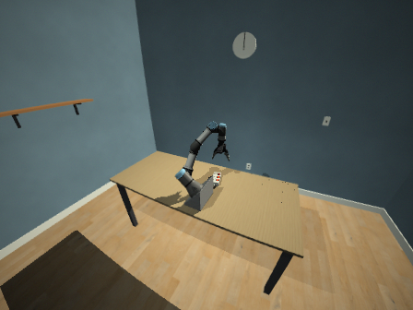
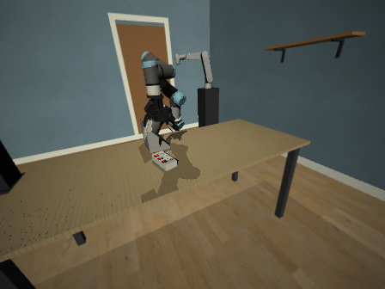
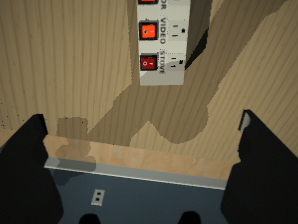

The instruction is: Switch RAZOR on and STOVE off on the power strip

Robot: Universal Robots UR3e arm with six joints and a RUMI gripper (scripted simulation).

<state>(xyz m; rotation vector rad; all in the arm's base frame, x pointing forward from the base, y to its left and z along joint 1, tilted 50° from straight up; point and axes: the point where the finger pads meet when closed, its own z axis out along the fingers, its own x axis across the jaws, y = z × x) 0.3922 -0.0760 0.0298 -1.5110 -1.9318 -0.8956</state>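
A white power strip (image 1: 217, 178) (image 2: 165, 158) (image 3: 162, 42) lies face up on the wooden table (image 1: 258, 208) (image 2: 86, 181) (image 3: 75, 75), beside the arm's base. Its red rocker switches face up. In the wrist view the end switch (image 3: 148, 63) carries the label STOVE, the one beside it (image 3: 148, 31) the label VIDEO, and a third is cut off at the top edge. My gripper (image 1: 220, 156) (image 2: 162, 122) (image 3: 143, 113) is open and empty. It hangs well above the table, past the strip's STOVE end, with its fingers pointing down.
The arm's grey base block (image 1: 203, 196) (image 2: 151, 142) stands right next to the strip. The table's far edge (image 3: 135, 167) shows just below the strip in the wrist view. A second arm on a black pedestal (image 2: 208, 105) stands behind the table.
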